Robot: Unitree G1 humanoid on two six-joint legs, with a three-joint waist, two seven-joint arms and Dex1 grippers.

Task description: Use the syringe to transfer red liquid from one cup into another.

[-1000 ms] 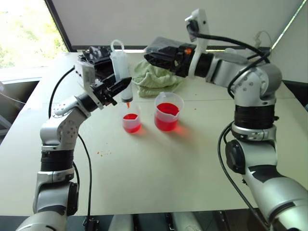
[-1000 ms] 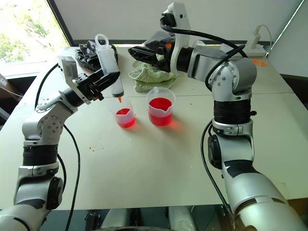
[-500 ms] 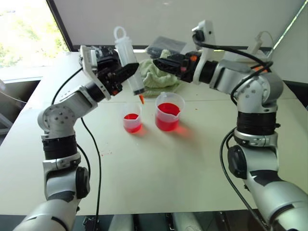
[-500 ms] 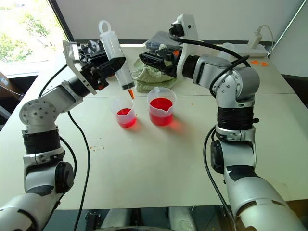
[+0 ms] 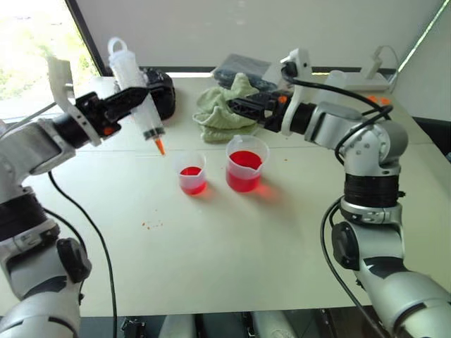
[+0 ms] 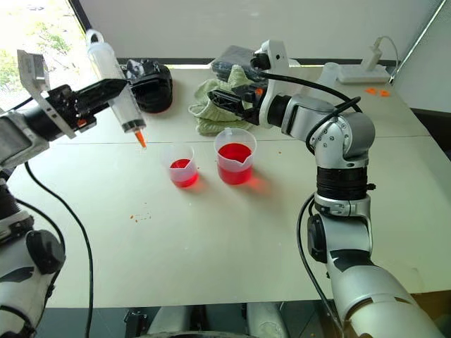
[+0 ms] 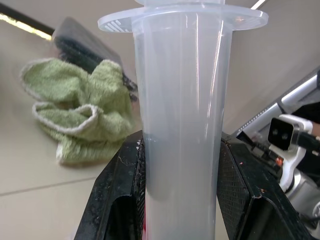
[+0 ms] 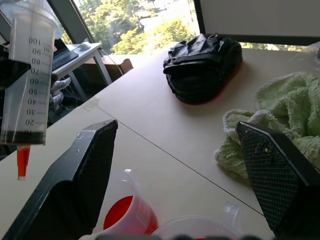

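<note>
My left gripper point(image 5: 129, 101) is shut on the barrel of the large clear syringe point(image 5: 138, 98). The syringe is tilted, ring-topped plunger up, and its orange tip point(image 5: 160, 148) hangs above the table left of the smaller cup point(image 5: 192, 174). That cup holds a little red liquid point(image 5: 192, 171). Beside it on the right stands the larger beaker point(image 5: 246, 163), about half full of red liquid. My right gripper point(image 5: 236, 107) is open and held level behind and above the beaker, pointing left. In the left wrist view, black fingers point(image 7: 120, 200) clamp the syringe barrel point(image 7: 180, 125).
A crumpled green towel point(image 5: 222, 113) lies behind the cups, a black bag point(image 5: 161, 91) at the back left and a dark packet point(image 5: 243, 67) behind the towel. A white power strip point(image 5: 366, 81) sits at the back right. Small red specks point(image 5: 150, 225) dot the table.
My left arm has swung left and rolled, carrying the syringe from above the smaller cup to its left. The right gripper has sunk a little, still open.
</note>
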